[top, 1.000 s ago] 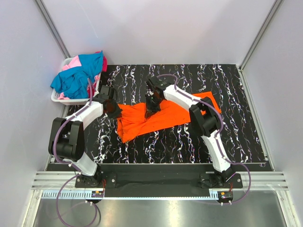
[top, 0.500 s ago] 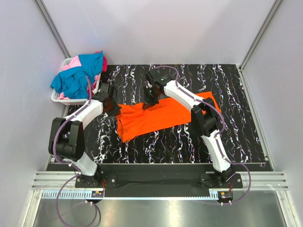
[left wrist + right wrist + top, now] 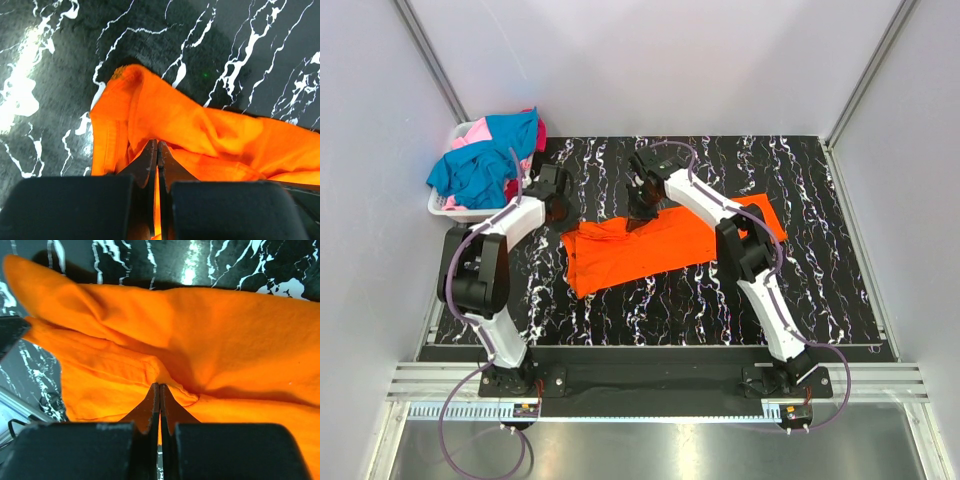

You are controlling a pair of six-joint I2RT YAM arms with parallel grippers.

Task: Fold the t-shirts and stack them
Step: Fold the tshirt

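The black, white-veined table (image 3: 820, 290) sits between pale walls (image 3: 620, 70), with open surface at the frame's right and below the orange t-shirt (image 3: 650, 250), which lies mid-frame. Other t-shirts (image 3: 480, 165) fill the upper-left basket (image 3: 445, 210). Only the 2 wrist views show the left gripper (image 3: 157, 145) and right gripper (image 3: 159, 387) each pinched tight on orange cloth.

Flat t-shirt (image 3: 660, 245) lies mid-counter (image 3: 820, 290), spread left to right. Basket (image 3: 445, 208) stands behind and to the left of it, well apart. The heap of t-shirts (image 3: 485, 160) sits in the basket, hanging over its rim. Left gripper (image 3: 557, 205) is at the flat t-shirt's far-left corner, on the cloth. Right gripper (image 3: 642, 210) is on its far edge, left of middle.
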